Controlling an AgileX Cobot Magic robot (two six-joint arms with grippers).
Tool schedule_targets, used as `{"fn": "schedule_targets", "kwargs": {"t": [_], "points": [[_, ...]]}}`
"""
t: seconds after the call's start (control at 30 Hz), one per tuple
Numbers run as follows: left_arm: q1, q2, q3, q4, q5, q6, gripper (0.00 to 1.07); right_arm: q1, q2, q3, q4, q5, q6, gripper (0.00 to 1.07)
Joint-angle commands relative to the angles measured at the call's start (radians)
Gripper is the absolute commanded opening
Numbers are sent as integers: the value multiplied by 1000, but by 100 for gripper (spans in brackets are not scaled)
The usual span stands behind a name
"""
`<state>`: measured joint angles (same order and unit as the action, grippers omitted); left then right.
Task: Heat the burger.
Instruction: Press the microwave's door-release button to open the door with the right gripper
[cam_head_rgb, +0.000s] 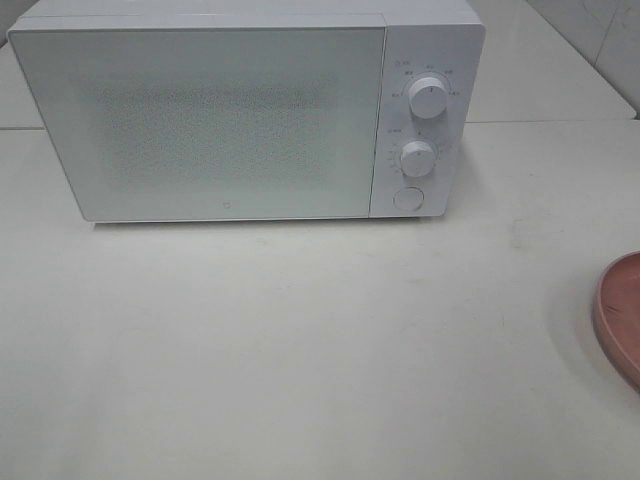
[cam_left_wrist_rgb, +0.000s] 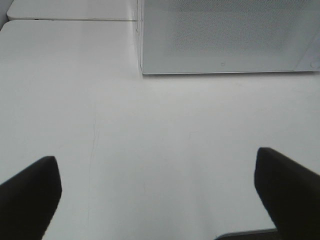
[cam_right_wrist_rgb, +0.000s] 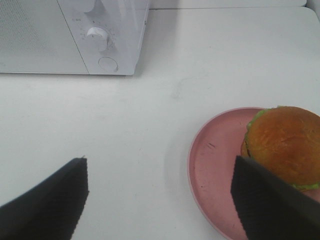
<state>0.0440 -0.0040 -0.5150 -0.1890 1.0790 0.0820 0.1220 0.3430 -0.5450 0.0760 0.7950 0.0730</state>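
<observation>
Resting on the pink plate (cam_right_wrist_rgb: 212, 175) toward the counter's (cam_head_rgb: 300, 350) right edge, the burger (cam_right_wrist_rgb: 285, 142) sits just beside one finger (cam_right_wrist_rgb: 270, 205) of the wide-open, empty right gripper (cam_right_wrist_rgb: 160, 170); the left gripper (cam_left_wrist_rgb: 156, 162) gapes empty too.

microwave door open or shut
Shut. The door lies flush with the knob panel and covers the whole front; no gap shows.

Quick count: one boxy white microwave (cam_head_rgb: 200, 120) with two round white dials, upper dial (cam_head_rgb: 430, 98) and lower dial (cam_head_rgb: 417, 158), plus one round white button (cam_head_rgb: 407, 198). One round pink plate (cam_right_wrist_rgb: 215, 170), one tall golden-bun burger (cam_right_wrist_rgb: 285, 145). Two black-fingered grippers: left gripper (cam_left_wrist_rgb: 160, 195), right gripper (cam_right_wrist_rgb: 160, 200).
</observation>
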Motion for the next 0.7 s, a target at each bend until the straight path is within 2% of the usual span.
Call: {"fn": "schedule_targets", "kwargs": {"t": [0.03, 0.7], "points": [[4, -24, 0, -7, -9, -4, 98, -2, 58, -8, -7, -79, -6, 76], [4, -24, 0, -7, -9, -4, 98, -2, 349, -8, -7, -375, -7, 76]]}}
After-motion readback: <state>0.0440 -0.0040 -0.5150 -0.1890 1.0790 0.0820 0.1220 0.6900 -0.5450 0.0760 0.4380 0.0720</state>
